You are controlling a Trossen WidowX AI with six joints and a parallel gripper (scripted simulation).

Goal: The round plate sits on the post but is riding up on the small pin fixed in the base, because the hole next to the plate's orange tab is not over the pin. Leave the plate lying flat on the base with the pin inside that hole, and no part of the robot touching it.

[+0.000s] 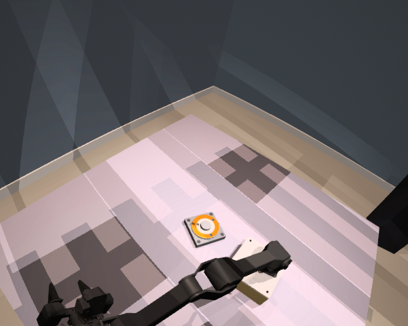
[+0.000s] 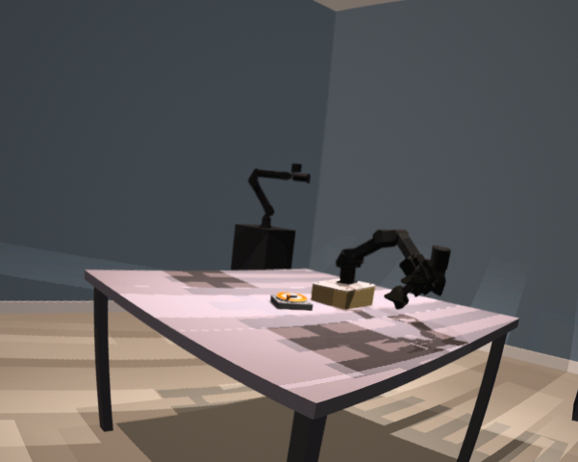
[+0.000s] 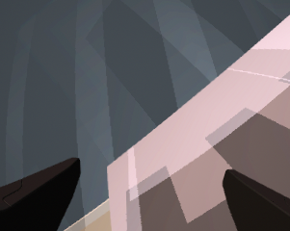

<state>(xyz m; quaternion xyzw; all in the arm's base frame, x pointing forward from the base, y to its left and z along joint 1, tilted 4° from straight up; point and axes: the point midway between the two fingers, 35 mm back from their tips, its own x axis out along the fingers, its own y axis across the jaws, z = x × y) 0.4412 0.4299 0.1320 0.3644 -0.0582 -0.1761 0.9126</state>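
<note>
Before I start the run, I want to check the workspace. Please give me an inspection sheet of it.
Surface: pale pink table top with grey patches.
Job's things: orange round plate on the post, on grey square base; tilt too small to judge.
Clutter: nothing seen.
Grippers: gripper open, holding nothing, far from the plate, near the table edge.
Cables: nothing seen.
Surroundings: tan mounting block under the arm; second arm on a black pedestal behind the table.

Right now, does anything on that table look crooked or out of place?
Not plainly. The orange round plate sits on its grey base around the pale post; whether it tilts on a pin is too small to tell. The gripper hangs open, far off near the table's edge, facing away.
</note>
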